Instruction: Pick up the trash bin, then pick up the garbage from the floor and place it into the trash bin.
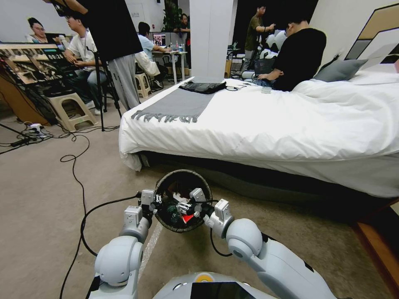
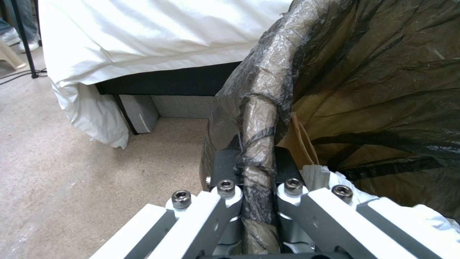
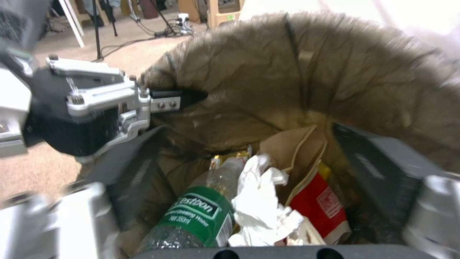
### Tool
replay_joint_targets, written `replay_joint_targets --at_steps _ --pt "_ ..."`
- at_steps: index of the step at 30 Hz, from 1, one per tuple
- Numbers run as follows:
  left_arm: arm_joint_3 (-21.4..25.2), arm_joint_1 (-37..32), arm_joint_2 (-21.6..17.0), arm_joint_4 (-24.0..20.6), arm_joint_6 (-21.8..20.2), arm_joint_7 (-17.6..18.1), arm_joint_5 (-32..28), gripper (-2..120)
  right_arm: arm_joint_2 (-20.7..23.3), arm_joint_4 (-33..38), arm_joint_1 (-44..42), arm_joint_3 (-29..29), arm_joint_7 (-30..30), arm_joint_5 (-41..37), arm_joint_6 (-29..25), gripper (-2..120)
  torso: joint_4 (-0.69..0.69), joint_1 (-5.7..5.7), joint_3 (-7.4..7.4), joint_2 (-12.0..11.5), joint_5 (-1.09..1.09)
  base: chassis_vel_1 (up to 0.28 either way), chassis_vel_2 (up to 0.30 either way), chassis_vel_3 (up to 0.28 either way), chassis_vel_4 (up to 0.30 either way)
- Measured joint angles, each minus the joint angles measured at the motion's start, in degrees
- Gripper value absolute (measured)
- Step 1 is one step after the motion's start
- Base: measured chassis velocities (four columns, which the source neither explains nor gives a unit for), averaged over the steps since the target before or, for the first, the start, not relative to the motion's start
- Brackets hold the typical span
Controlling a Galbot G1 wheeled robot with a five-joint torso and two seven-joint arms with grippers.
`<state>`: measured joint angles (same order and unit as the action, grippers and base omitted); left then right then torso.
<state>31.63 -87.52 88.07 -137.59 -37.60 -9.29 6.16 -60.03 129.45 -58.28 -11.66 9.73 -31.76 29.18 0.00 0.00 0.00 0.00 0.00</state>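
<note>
Left claw (image 2: 258, 201): clamped on the lined rim of the trash bin (image 1: 166, 182), one finger inside the wall, one outside; the liner is bunched between them.
Right claw (image 3: 249, 248): over the bin mouth, fingers spread apart, holding nothing that I can see.
Trash bin: held at its near-left rim, just ahead of the robot between the two forearms, above the floor (image 1: 45, 199) beside the bed (image 1: 257, 124). Whether its base rests on the floor I cannot tell.
Garbage: inside the bin. Plastic bottle (image 3: 192, 216) with green label, crumpled white tissue (image 3: 261, 205), brown paper bag (image 3: 297, 147), red-and-white packet (image 3: 318, 208), a scrap of yellow wrapper (image 3: 230, 155) behind the bottle.
Floor near bin: cables only; no litter visible in the head view.
Step judged: final drop into the bin, or just past it.
Doing it well: keep the left grip firm and the bin level, since the liner could slip; lift the right claw straight up clear of rim and liner before moving aside.
Far: people seated by desks, untouched.
</note>
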Motion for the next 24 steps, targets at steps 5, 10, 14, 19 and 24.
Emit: replay_joint_targets --at_steps 5,10,14,19,24 --pt "0.6 -0.3 -0.3 -0.5 -0.2 0.0 -0.4 1 -0.1 1.8 0.6 1.0 0.1 -1.0 0.0 100 0.01 0.0 0.0 0.0 0.0 0.0 0.0 0.0 0.0" --pt "0.8 -0.4 -0.4 -0.8 -0.3 0.0 -0.6 1 1.4 4.8 0.2 3.1 0.0 -1.9 -0.1 100 0.01 0.0 0.0 0.0 0.01 0.0 0.0 0.0 0.0" --pt "0.7 -0.3 -0.4 -0.6 -0.3 0.0 -0.6 1 3.6 10.7 -2.4 9.3 -1.6 -2.4 -1.0 100 0.0 0.0 0.0 0.0 0.01 0.0 0.0 0.0 0.0" --pt "0.1 0.0 0.3 -0.2 -0.2 0.0 -0.1 1 4.7 14.1 -5.0 14.1 0.3 -1.5 -2.5 100 -0.01 0.0 0.0 0.0 0.01 0.0 0.0 0.0 0.0" --pt "0.1 0.3 0.4 0.1 -0.1 0.0 0.0 1 5.0 14.2 -6.0 17.0 3.2 -1.5 -3.0 100 0.02 0.0 0.0 0.0 0.01 0.0 0.0 0.0 0.0"
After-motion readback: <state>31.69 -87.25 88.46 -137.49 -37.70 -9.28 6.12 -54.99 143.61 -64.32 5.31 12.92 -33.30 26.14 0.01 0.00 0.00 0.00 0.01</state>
